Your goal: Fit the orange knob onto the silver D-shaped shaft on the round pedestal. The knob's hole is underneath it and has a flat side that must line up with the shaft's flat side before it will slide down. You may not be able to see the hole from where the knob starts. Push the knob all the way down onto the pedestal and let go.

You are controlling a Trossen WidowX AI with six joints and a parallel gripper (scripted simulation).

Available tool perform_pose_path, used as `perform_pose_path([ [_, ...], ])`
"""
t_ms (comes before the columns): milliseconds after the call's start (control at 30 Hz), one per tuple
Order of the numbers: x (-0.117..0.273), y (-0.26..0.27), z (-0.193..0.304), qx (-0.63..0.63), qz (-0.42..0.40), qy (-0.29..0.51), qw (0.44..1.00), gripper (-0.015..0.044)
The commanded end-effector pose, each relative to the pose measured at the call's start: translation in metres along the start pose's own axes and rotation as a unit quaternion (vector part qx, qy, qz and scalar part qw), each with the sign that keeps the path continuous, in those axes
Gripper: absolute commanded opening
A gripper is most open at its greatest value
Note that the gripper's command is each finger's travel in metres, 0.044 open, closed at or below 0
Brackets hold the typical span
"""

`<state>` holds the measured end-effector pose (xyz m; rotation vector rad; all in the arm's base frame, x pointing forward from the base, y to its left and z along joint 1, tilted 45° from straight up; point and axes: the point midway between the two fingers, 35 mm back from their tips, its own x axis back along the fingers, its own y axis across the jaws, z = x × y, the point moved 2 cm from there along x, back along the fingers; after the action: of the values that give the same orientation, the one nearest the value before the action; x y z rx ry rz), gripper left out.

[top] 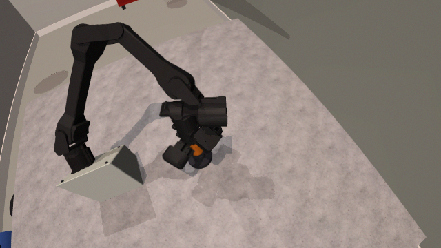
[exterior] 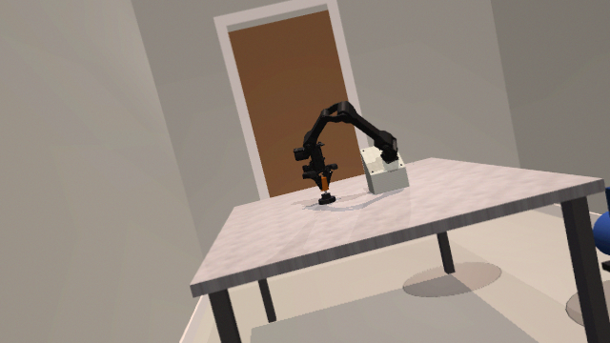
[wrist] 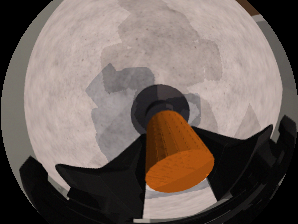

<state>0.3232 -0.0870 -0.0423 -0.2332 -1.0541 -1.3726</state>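
Note:
The orange knob [top: 197,150] [exterior: 324,184] [wrist: 179,157] is upright between the fingers of my gripper [top: 193,147] [exterior: 324,180] [wrist: 168,133], which is shut on it. The round dark pedestal [top: 205,162] [exterior: 327,200] [wrist: 159,92] stands on the table below. In the exterior view the knob is above the pedestal, with a small pale bit of the silver shaft [exterior: 326,192] between them. In the wrist view the knob covers the shaft and part of the pedestal. The knob's hole and the flat sides are hidden, so their alignment cannot be told.
The pale wedge-shaped box [top: 100,182] [exterior: 389,181] is the arm's base on the speckled table [top: 310,155] [exterior: 286,238]. The arm arches from there to the pedestal. The table's long edge runs along the right in the top view.

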Motion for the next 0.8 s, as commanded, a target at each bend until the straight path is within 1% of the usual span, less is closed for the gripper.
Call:
perform_pose_path([
  [0, 0.0037, 0.0006, 0.0011, 0.026, -0.003, -0.002, 1.000, 0.0000],
  [167, 0.0046, 0.0012, 0.0021, 0.103, -0.003, -0.002, 0.995, 0.0000],
  [767, -0.0010, 0.0005, 0.0006, 0.103, -0.003, -0.002, 0.995, 0.0000],
])
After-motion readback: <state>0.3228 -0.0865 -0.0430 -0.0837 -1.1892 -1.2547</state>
